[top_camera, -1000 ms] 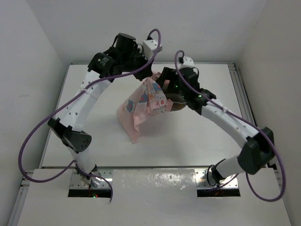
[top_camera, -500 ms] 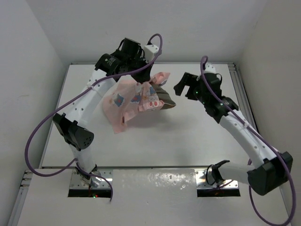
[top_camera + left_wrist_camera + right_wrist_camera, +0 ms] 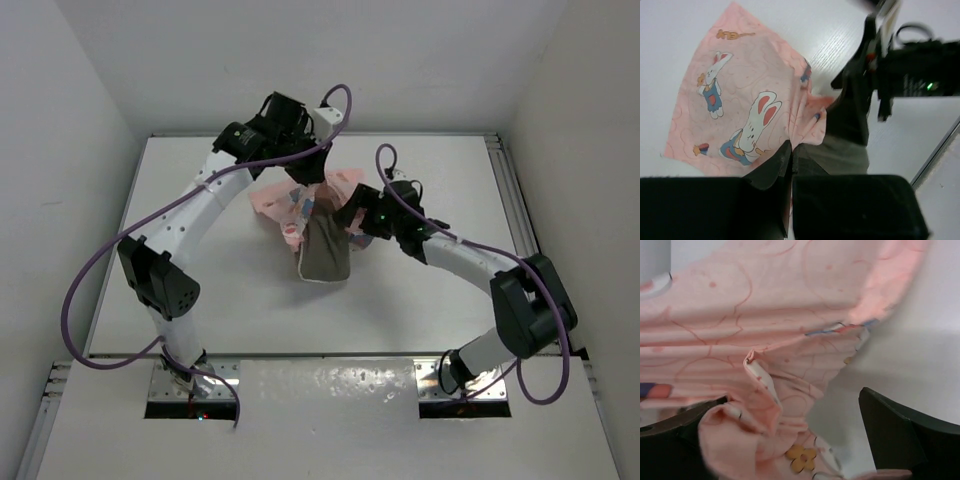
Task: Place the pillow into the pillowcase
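- Standing beside the rig, I see the left gripper (image 3: 791,150) pinched tight on the pillowcase (image 3: 740,100) at its crumpled edge.
- The right gripper (image 3: 790,400) is spread wide, with bunched pink cloth between its fingers but nothing clamped.
- The pillow (image 3: 325,252) hangs above mid-table. Its far end seems tucked into the pillowcase and its near end is bare.
- I reckon the right should close on the loose hem opposite the left's pinch, then both should draw the cloth evenly over the bare end without dragging the pillow.

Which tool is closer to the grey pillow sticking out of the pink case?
Right, it seems: the right tool sits open at the pillow, by its right edge; the left tool pinches the pillowcase past the pillow's far end.
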You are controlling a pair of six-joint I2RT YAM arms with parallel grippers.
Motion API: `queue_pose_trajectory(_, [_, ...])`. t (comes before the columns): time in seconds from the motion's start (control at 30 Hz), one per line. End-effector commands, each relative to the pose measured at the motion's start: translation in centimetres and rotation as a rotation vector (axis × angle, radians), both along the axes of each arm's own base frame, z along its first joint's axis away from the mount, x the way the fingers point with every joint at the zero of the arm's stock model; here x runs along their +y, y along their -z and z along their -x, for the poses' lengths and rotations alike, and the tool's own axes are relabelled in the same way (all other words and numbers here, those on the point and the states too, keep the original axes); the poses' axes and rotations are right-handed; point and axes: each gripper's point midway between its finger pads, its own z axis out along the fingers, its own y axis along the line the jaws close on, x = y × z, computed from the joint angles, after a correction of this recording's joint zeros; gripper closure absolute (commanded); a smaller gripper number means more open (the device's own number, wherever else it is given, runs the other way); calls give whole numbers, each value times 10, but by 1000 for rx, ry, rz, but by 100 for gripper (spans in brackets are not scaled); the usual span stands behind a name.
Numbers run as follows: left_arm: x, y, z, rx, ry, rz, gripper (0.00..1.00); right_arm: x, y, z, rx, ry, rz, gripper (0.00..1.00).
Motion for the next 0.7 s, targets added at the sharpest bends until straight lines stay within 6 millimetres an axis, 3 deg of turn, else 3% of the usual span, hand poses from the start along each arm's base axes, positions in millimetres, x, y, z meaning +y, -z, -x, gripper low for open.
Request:
queue_pose_trajectory(0.0, [-15,-64,-8,-174,23,156,100,32,17,11,15,-56,-78,4])
queue_pose_trajectory(0.1, [-14,-61,-7,-170,26,147,100,35,23,16,3,-71,-54,14])
queue_pose_trajectory(0.13, [-13,-59,-8,-170,21,139,100,35,21,17,-19,-78,-37,26])
queue_pose_trajectory(0.23, [-7,-55,-11,-183,4,108,100,33,6,19,-85,-97,-5,45])
queue_pose_trajectory(0.33, [1,-48,-17,-203,-27,62,100,32,-10,24,-121,-124,15,82])
queue_pose_trajectory(0.37, [3,-47,-20,-216,-36,53,100,32,-13,26,-121,-137,37,100])
queue_pose_trajectory(0.5, [13,-23,-35,-244,-83,-26,100,46,-42,36,-156,-204,5,100])
queue_pose_trajectory(0.53, [19,-2,-37,-223,-101,-73,97,48,-55,38,-179,-217,-23,100])
queue_pose_trajectory(0.63, [27,37,-37,-179,-92,-162,60,56,-86,37,-236,-212,-137,100])
queue_pose_trajectory(0.67, [29,45,-34,-160,-77,-182,42,54,-89,35,-239,-203,-144,100])
